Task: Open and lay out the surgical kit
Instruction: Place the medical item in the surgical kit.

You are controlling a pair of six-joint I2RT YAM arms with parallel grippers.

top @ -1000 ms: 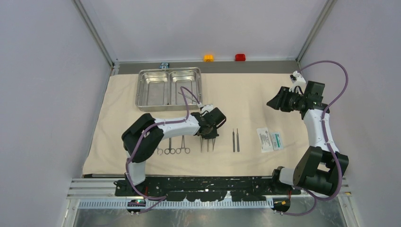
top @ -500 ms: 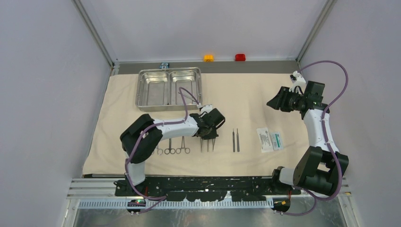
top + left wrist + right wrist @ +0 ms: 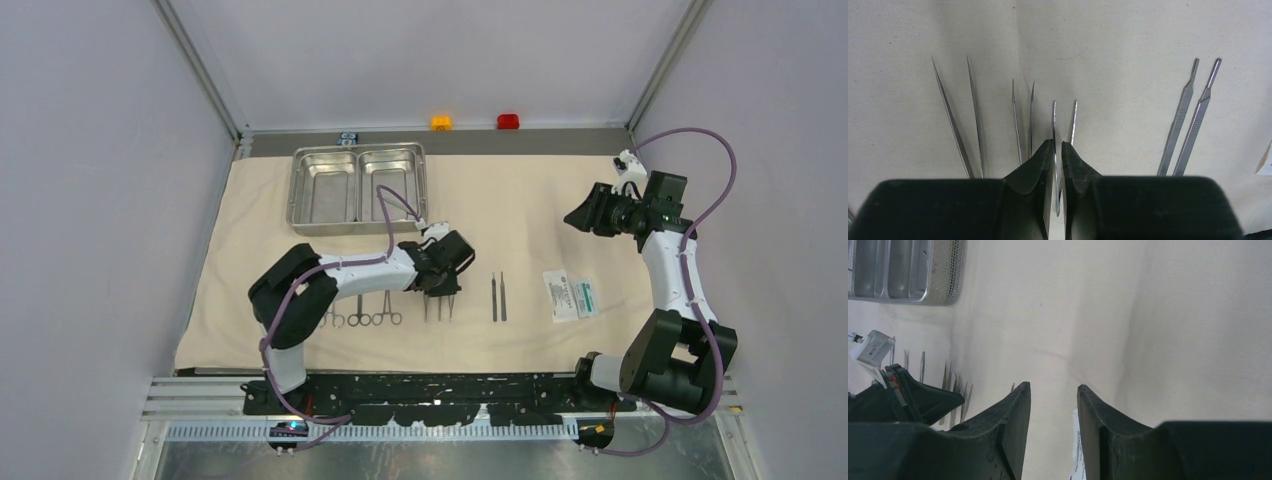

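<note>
While my left gripper (image 3: 1057, 145) hovers low over the beige cloth (image 3: 1118, 50), its two black fingers stand almost together, with only a sliver of gap holding the near end of the rightmost tweezers (image 3: 1054, 120). Whether they grip it or merely flank it I cannot tell. The tweezers lie flat on the cloth, points aimed away from me. I judge the step in hand to be setting this pair down in line with its neighbours. To do it well I should part the fingers only a little and rise straight up, so that neither fingertip drags the metal askew. The middle tweezers (image 3: 1016, 120) lie just beside my left finger and are the likeliest to be knocked; the left tweezers (image 3: 951, 117) sit further over. Two thin straight handles (image 3: 1177, 122) lie apart on the right, out of the way. From above, my left forearm crosses the ring-handled tools (image 3: 360, 318) lined up to the left. A white-and-green packet (image 3: 572, 296) lies further right. My right gripper (image 3: 1053, 386) hangs above bare cloth, fingers apart and empty. Beyond, the steel tray (image 3: 357, 187) sits at the cloth's far edge, both compartments bare. An orange button (image 3: 441, 122) and a red button (image 3: 508, 121) sit at the back.
</note>
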